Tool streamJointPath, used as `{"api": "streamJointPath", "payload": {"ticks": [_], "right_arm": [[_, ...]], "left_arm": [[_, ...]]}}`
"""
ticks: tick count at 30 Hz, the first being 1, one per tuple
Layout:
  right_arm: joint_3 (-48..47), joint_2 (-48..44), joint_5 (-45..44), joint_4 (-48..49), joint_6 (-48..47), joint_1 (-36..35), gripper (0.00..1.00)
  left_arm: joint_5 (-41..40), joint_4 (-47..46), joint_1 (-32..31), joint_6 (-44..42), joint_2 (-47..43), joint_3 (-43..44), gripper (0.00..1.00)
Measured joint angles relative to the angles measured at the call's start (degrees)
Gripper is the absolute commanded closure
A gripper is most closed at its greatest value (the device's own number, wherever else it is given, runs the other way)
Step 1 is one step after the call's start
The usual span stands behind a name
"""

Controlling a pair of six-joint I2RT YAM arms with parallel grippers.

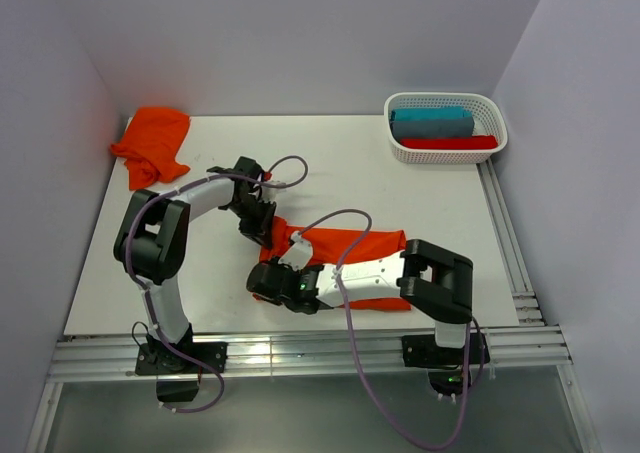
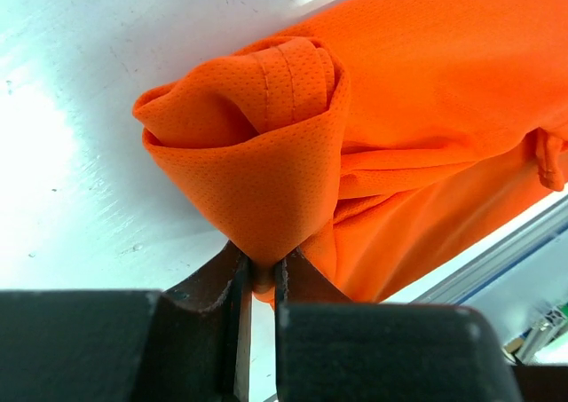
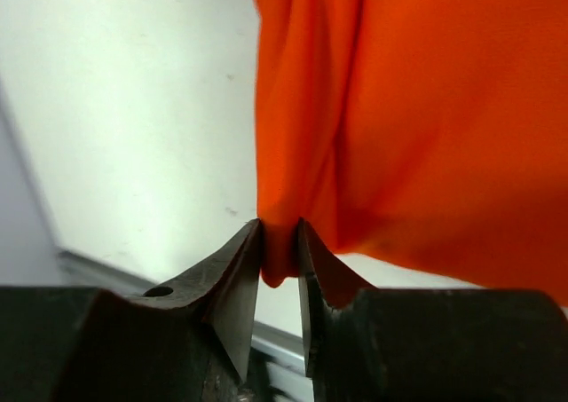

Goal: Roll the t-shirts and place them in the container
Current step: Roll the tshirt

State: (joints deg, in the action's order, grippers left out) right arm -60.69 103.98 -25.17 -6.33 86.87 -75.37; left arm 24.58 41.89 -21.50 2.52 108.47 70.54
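Observation:
An orange t-shirt lies folded in a long band on the white table, near the front middle. Its left end is curled into a partial roll. My left gripper is shut on the far corner of that end; in the left wrist view fabric is pinched between the jaws. My right gripper is shut on the near corner of the same end, with an orange fold pinched between its jaws. A second orange t-shirt lies crumpled at the back left.
A white basket at the back right holds a teal cloth and a darker red cloth. Grey walls close the left, back and right. A metal rail runs along the table's front edge.

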Motion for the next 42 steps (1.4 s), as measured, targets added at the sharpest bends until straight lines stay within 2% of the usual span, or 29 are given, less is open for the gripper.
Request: {"api": "streamJointPath", "payload": {"ticks": [4, 6, 9, 14, 18, 24, 31, 42], "right_arm": [[-6.67, 2.91, -1.4, -11.45, -0.87, -1.55, 0.68], [-9.33, 4.09, -1.84, -15.87, -1.09, -2.54, 0.59], [-11.91, 4.92, -2.62, -20.94, -1.46, -3.93, 0.53], [-16.37, 4.94, -5.88, -29.51, -2.36, -4.79, 0.51], [-25.79, 6.05, -10.51, -36.17, -4.44, -4.17, 0.52], [-32.85, 9.27, -14.62, -37.35, -9.9, -0.9, 0.56], [-34.93, 17.2, -16.17, -36.5, -16.0, 3.43, 0.56], [-41.2, 23.65, -16.83, -37.38, -18.16, 3.78, 0.56]], "left_arm": [[-2.01, 0.85, -0.5, 0.07, 0.0, 0.66, 0.94], [-2.75, 1.07, -0.66, 0.07, 0.0, 0.9, 0.93], [-3.54, 1.22, -0.85, 0.07, 0.0, 1.07, 0.93], [-4.28, 1.33, -1.2, 0.09, 0.0, 1.2, 0.93], [-4.96, 1.64, -1.53, 0.07, 0.0, 1.46, 0.93], [-5.64, 1.92, -1.88, 0.11, 0.0, 1.75, 0.92], [-6.95, 2.36, -2.51, 0.13, 0.0, 2.14, 0.92], [-8.22, 2.95, -3.04, 0.17, 0.15, 2.69, 0.92]]}}
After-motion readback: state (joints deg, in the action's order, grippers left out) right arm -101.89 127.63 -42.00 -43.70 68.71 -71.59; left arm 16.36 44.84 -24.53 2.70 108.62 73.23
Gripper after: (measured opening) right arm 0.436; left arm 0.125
